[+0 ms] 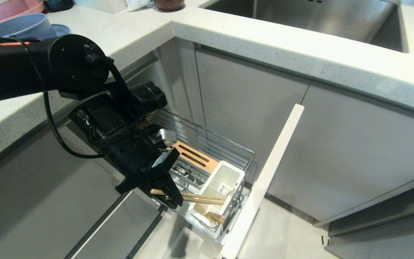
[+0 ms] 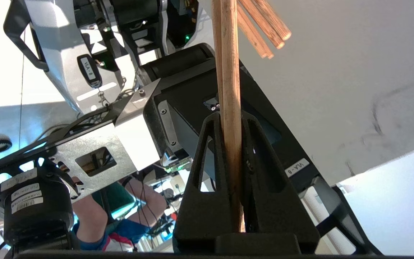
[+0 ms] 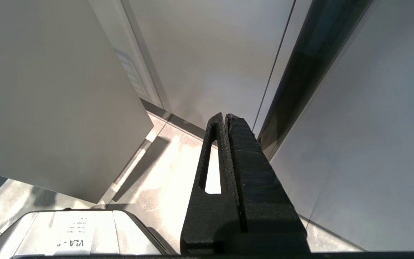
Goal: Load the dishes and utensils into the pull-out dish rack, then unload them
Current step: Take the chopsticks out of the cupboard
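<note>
The pull-out dish rack [image 1: 207,158] stands drawn out of the corner cabinet under the countertop [image 1: 264,46], its pale grey front panel [image 1: 264,180] at the near end; inside the chrome wire basket, a slotted wooden strip [image 1: 196,156] lies just behind the white cutlery caddy [image 1: 221,190], which sits against the front panel.

The left gripper [image 1: 173,196] hangs over the rack beside the caddy, its jaws clenched on a pair of wooden chopsticks [image 1: 196,198]; the sticks lie nearly level, reaching from the fingers out across the caddy's open top; in the left wrist view the same chopsticks [image 2: 230,108] run straight up between the 2 black fingers [image 2: 207,172], pressed on both sides. More chopsticks [image 1: 215,217] stand in the caddy's near end, their tips leaning on its rim; whether they touch the held pair cannot be told.

A pale blue bowl [image 1: 23,25] rests on the countertop well behind the rack, beyond the left arm, with the edge of a pale blue plate [image 1: 61,28] just beside it and pink dishes [image 1: 9,9] behind; a steel sink [image 1: 311,18] is set into the countertop farther along.

The right gripper [image 3: 226,124] is out of the head view; its own camera shows it pointing at grey cabinet fronts above the tiled floor [image 3: 156,187], fingers pressed together on nothing.
</note>
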{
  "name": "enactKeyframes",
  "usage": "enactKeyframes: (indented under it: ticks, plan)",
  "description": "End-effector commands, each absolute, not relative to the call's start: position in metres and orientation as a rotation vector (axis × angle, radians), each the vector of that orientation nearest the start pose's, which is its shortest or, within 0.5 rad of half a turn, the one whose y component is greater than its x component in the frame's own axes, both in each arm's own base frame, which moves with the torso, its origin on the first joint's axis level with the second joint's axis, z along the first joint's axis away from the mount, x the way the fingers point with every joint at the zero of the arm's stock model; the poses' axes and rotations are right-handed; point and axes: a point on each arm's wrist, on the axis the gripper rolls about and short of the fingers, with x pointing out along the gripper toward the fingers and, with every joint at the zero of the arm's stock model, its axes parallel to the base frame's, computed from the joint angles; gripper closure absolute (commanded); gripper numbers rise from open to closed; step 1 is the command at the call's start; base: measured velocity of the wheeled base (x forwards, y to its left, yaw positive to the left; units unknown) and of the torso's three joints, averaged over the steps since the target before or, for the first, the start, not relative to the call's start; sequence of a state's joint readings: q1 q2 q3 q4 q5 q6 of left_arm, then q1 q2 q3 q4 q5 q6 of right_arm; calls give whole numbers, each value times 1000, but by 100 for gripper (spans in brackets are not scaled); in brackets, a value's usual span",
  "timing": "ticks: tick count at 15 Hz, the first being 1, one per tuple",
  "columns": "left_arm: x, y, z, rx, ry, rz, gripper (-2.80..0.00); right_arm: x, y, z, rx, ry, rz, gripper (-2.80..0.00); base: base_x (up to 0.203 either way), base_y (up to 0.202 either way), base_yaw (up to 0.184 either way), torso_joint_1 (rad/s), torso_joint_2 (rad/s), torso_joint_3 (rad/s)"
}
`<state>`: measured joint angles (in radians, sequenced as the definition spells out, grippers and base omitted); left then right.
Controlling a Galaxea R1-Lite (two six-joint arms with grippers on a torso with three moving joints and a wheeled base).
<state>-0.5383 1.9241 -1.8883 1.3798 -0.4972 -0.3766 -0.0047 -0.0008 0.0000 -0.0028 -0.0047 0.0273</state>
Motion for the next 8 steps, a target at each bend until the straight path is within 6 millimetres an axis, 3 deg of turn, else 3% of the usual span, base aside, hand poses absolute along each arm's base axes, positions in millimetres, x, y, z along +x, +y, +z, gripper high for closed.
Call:
enactKeyframes:
  ticks: [1,8]
  plan:
    - [243,-157,259,-255,1605,-567,0,-23,0,75,28,-6,-9,0,0,0,0,0,0,0]
    - [231,-152,271,-245,1584,-579,0,-23,0,75,28,-6,-9,0,0,0,0,0,0,0]
